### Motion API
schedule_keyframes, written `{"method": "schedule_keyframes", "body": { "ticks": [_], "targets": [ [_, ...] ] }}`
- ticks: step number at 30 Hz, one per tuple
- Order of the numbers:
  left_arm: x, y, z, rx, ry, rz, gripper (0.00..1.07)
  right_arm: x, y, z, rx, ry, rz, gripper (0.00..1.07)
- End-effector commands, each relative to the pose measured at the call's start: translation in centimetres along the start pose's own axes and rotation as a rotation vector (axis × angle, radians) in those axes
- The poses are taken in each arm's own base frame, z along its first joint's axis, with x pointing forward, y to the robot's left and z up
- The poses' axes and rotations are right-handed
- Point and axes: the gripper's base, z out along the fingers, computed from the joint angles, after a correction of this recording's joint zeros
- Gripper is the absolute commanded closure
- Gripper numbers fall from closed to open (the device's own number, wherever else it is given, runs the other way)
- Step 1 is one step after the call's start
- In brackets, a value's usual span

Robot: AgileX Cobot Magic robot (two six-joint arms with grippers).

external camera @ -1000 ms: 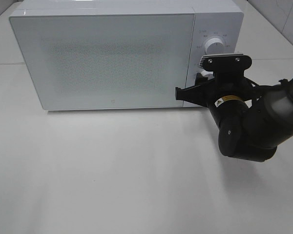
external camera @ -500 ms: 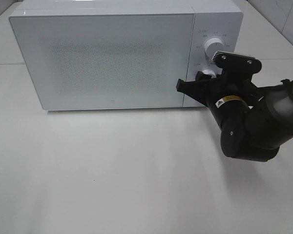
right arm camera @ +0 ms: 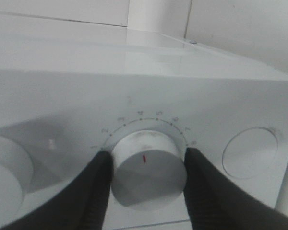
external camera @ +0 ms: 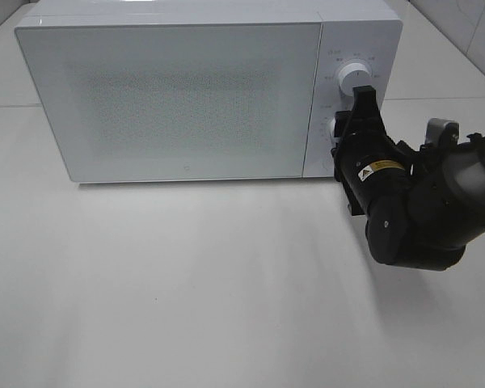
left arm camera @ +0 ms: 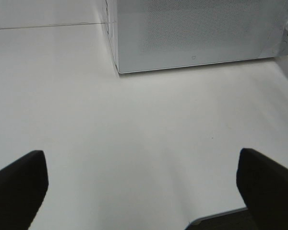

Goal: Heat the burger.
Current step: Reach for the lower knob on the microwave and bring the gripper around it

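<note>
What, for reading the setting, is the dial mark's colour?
Red mark on the white dial; right wrist view.

Two black fingers (left arm camera: pixel 19 184) stand wide apart over the white counter (left arm camera: pixel 149 143); a white microwave (left arm camera: pixel 192 33) sits well beyond them.

Burger not visible in any view. White microwave (external camera: pixel 226 12) stood at the far side, upright, frosted door (external camera: pixel 178 97) shut, inside unreadable. On its right panel, the lower knob (right arm camera: pixel 149 171), white with a small red mark, sat pinched between the right gripper (right arm camera: pixel 147 158) fingers, both touching its sides.
</note>
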Motion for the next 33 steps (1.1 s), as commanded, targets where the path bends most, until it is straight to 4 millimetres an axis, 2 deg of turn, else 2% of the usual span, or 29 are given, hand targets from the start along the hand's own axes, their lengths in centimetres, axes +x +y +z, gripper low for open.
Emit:
{"method": "schedule_keyframes", "body": {
  "ticks": [1,3,10,21,24,25,27,28,29,30,33],
  "targets": [
    [0.1,0.0,-0.2,-0.002,-0.019,-0.003,0.06,0.8,2.7,0.1,-0.252,0.067,0.113,0.99],
    [0.1,0.0,-0.2,-0.002,-0.019,-0.003,0.06,0.9,2.7,0.1,-0.248,0.080,0.206,0.99],
    [0.1,0.0,-0.2,-0.002,-0.019,-0.003,0.06,0.9,2.7,0.1,-0.250,0.075,0.160,0.99],
    [0.1,0.0,-0.2,-0.002,-0.019,-0.003,0.06,0.7,2.5,0.1,-0.242,0.066,0.147,0.93],
    [0.1,0.0,-0.2,-0.002,-0.019,-0.003,0.06,0.6,2.4,0.0,-0.238,0.064,0.127,0.88],
    [0.1,0.0,-0.2,-0.002,-0.019,-0.003,0.06,0.5,2.3,-0.1,-0.234,0.060,0.117,0.83],
    [0.1,0.0,-0.2,-0.002,-0.019,-0.003,0.06,0.4,2.2,-0.2,-0.230,0.054,0.113,0.79],
    [0.1,0.0,-0.2,-0.002,-0.019,-0.003,0.06,0.2,2.0,-0.3,-0.221,0.037,0.110,0.72],
    [0.1,0.0,-0.2,-0.002,-0.019,-0.003,0.06,0.2,2.0,-0.3,-0.221,0.037,0.110,0.72],
    [0.1,0.0,-0.2,-0.002,-0.019,-0.003,0.06,0.0,1.8,-0.4,-0.214,0.017,0.115,0.67],
    [0.1,0.0,-0.2,-0.002,-0.019,-0.003,0.06,-0.3,1.7,-0.5,-0.205,-0.006,0.119,0.62]
  ]
}}
